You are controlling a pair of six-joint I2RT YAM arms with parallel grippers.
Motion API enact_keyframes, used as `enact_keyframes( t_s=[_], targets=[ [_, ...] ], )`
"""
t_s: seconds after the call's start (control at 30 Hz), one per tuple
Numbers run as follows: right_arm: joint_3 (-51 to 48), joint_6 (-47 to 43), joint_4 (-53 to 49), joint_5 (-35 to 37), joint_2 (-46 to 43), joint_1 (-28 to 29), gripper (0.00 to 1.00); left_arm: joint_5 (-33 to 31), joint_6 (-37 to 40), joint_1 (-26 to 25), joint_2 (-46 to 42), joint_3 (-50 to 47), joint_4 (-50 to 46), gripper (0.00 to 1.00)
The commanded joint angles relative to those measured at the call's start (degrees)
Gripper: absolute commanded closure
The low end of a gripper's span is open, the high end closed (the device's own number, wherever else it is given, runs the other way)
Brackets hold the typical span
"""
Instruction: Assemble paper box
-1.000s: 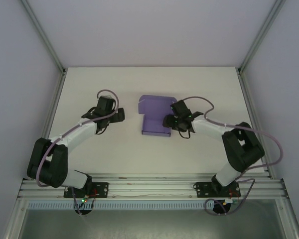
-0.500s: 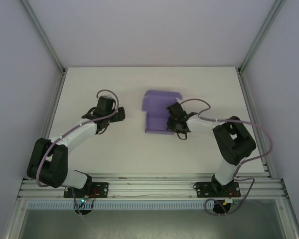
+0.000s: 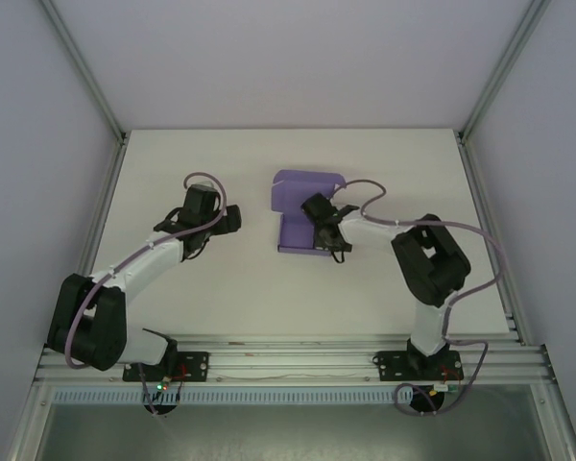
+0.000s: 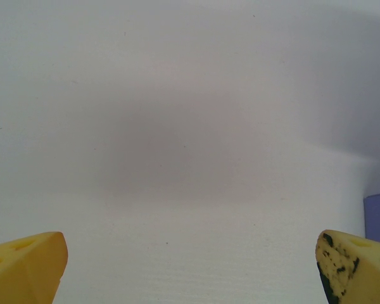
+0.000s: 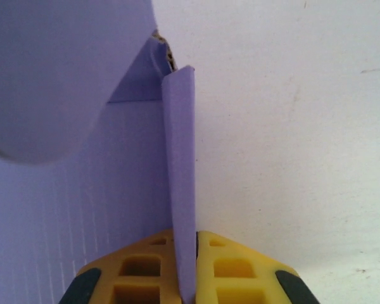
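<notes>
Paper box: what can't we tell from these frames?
- Top external: the right hand covers the paper box's right wall; its grip there is hidden. Slits and tabs are too small to read.
- Right wrist: a curved flap blocks the box's far end; the left edge cuts off the floor.
- Left wrist: the box is a sliver cut by the right edge, beyond the open left hand.

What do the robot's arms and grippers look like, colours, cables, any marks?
The left arm and right arm have white links, black joints and looping purplish cables. Gripper fingers are yellow: the left gripper has black scuff marks on one finger, the right gripper has rectangular cut-outs.
</notes>
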Motion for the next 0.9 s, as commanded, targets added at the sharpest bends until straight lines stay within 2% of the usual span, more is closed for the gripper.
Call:
enact_keyframes(
  t_s=[0.0, 0.1, 0.2, 0.43, 0.6, 0.7, 0.87],
  targets=[
    [0.3, 0.0, -13.1, 6.5, 8.2, 0.5, 1.0, -0.1, 0.1, 0.2, -1.4, -0.3, -0.4, 0.0],
    [3.8, 0.7, -18.2, 9.7, 11.8, 1.0, 1.0, -0.1, 0.1, 0.3, -1.9, -0.2, -0.7, 0.0],
    [4.3, 1.6, -18.9, 12.0, 12.0, 1.2, 1.0, 0.2, 0.3, 0.3, -2.6, -0.5, -0.5, 0.0],
    [-0.8, -4.3, -3.5, 0.9, 4.1, 1.0, 1.0, 1.1, 0.6, 0.2, -3.2, -0.6, -0.1, 0.0],
    [-2.8, -5.1, -1.1, -4.2, -0.8, 1.6, 0.98, 2.8, 0.9, 0.3, -3.5, -0.5, -0.3, 0.0],
    [-5.2, -4.5, 1.2, -5.6, -4.1, 2.0, 0.9, 4.0, 1.1, 0.2, -3.9, -0.7, 0.1, 0.0],
    [-9.7, -0.1, 6.7, -1.4, -10.9, 2.1, 0.64, 7.9, 2.2, 0.1, -4.8, -1.0, 1.5, 0.0]
  ],
)
